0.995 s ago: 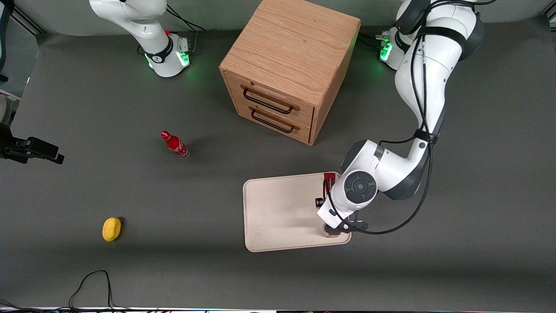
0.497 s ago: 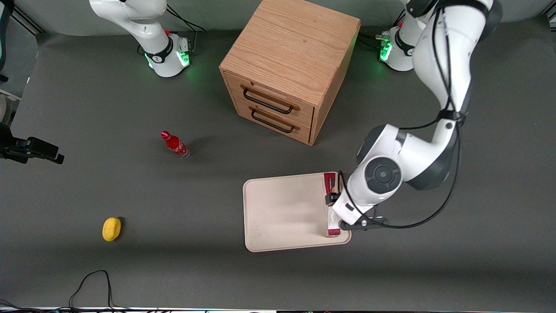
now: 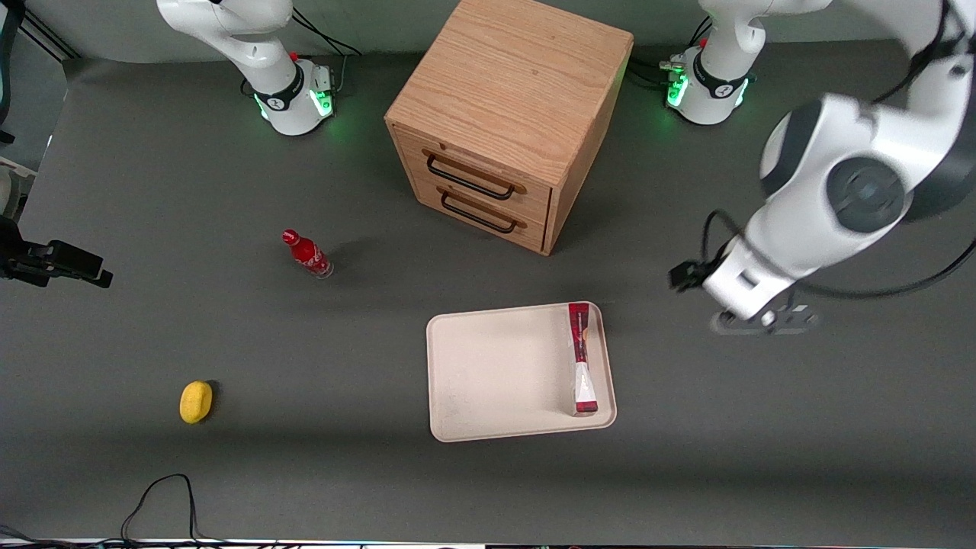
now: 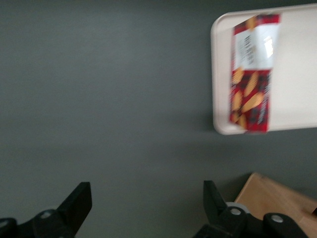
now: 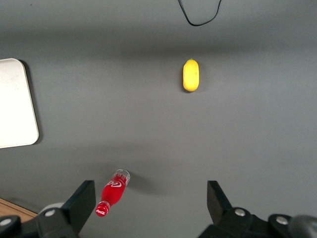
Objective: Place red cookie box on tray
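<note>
The red cookie box [image 3: 583,358] lies flat on the cream tray [image 3: 496,374], along the tray's edge nearest the working arm's end. In the left wrist view the red cookie box [image 4: 252,74] shows its cookie pictures and white patch, resting just inside the tray [image 4: 297,74] rim. My gripper [image 3: 751,319] hangs above bare table, well apart from the tray toward the working arm's end. Seen from the wrist, the gripper [image 4: 146,201] is open, with only grey table between its fingers.
A wooden two-drawer cabinet [image 3: 503,114] stands farther from the front camera than the tray. A small red bottle [image 3: 307,254] and a yellow object [image 3: 196,401] sit toward the parked arm's end. A black cable [image 3: 164,496] loops near the front edge.
My gripper was down over the box on the tray; it has let go, risen and swung away toward the working arm's end. The box stays on the tray.
</note>
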